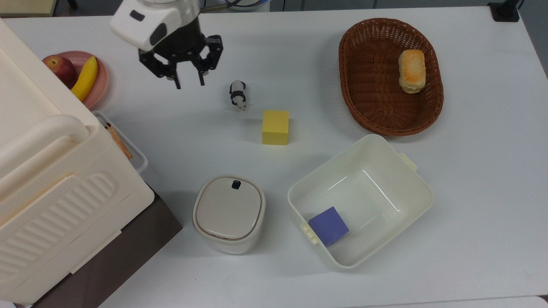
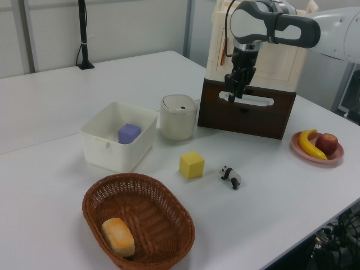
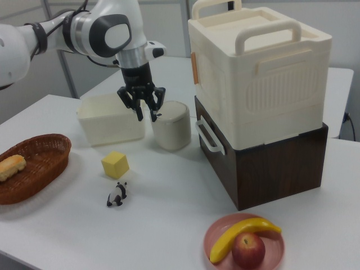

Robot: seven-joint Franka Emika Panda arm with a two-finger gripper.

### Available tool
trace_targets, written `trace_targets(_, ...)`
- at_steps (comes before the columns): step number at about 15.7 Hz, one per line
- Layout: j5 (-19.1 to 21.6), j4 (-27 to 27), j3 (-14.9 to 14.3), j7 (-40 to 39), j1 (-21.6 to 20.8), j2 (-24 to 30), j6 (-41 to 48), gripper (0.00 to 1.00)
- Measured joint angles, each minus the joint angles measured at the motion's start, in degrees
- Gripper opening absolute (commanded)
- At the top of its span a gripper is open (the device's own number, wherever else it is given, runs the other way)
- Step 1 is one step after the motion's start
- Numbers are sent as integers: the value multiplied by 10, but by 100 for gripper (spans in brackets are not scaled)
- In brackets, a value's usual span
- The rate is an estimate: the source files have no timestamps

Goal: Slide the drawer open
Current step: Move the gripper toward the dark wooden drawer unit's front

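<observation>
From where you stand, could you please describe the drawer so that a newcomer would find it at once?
Look for the big cream ribbed box with carry handles; the dark brown wooden cabinet beneath it holds the drawer. Its front faces the lidded cream pot and bears a white loop handle, the only handle at table level.

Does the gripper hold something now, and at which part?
Nothing is held: the gripper is open and empty above the table, apart from the drawer's white handle.

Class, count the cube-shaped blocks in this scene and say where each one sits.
2. The yellow block sits on the white table, beside the toy panda. The purple block lies inside the cream open tub. The closed containers could hide more.
</observation>
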State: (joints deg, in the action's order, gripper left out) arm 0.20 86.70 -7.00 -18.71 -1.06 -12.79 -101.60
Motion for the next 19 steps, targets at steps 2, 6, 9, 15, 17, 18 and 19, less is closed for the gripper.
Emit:
trace_targets(2,-15,1,-1,-18,13,0,0,52)
trace_targets(6,-62,1,-1,-53,34,0,-31,55)
trace_targets(9,-97,13,-1,-70,45,-1,-76,55)
trace_targets(15,-177,79,-1,-73,47,-3,-213,55)
trace_targets(17,-180,93,-1,-73,47,-2,-242,55)
trace_targets(18,-183,100,-1,-73,47,-1,-255,55)
trace_targets(19,-188,105,-1,-73,47,0,-264,55)
